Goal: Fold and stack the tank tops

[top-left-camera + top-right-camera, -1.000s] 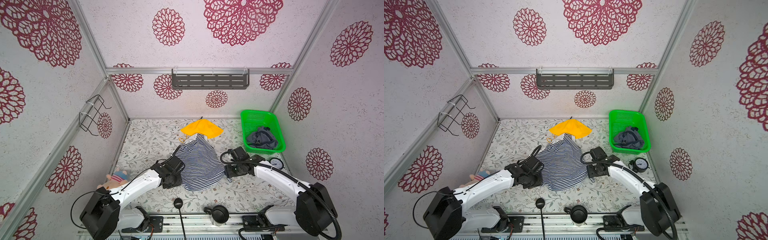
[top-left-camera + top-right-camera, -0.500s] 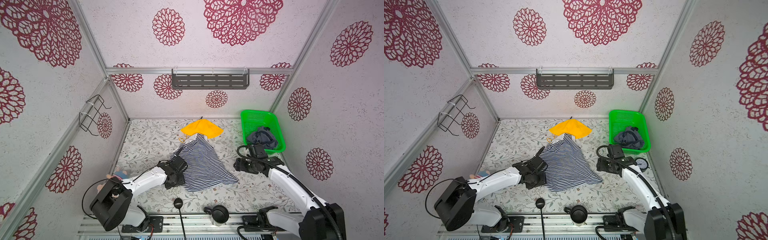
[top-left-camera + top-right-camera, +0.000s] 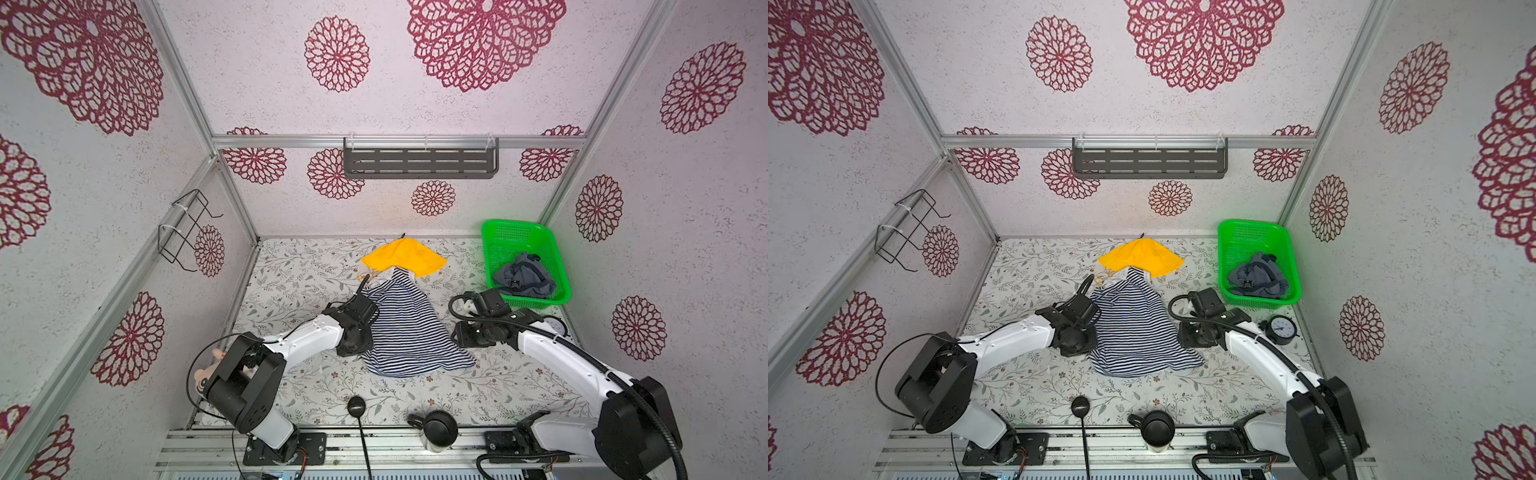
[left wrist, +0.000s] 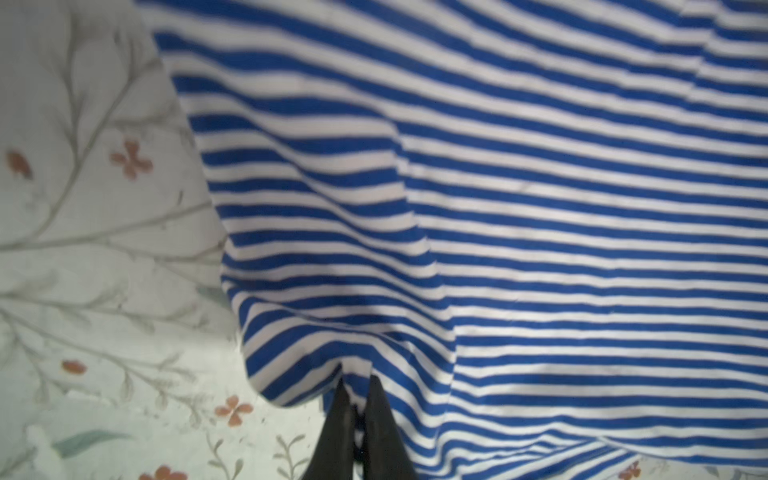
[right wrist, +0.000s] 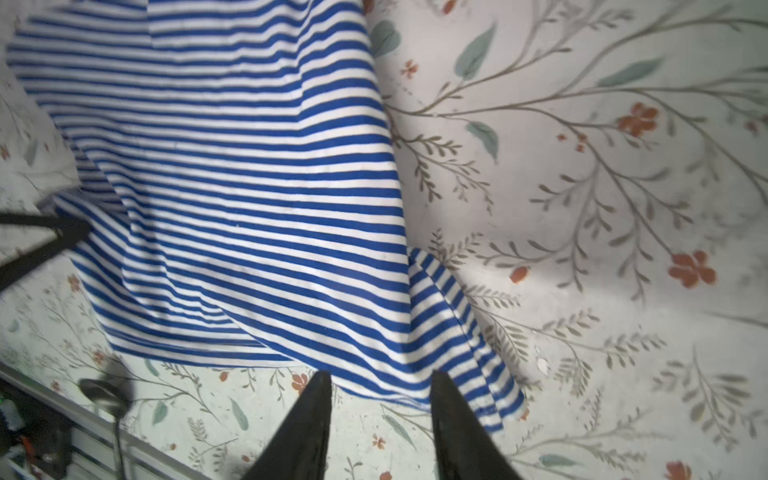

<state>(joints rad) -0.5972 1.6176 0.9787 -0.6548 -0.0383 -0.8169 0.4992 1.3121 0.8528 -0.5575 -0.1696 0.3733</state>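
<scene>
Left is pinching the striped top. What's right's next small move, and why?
Probably close the right gripper: its jaws stand open with the hem of the striped tank top between the tips, while the left gripper pinches its other side.

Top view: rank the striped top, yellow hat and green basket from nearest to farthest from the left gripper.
1. Striped top, pinched in the left gripper.
2. Yellow hat, just beyond, at the back.
3. Green basket, back right corner.
</scene>
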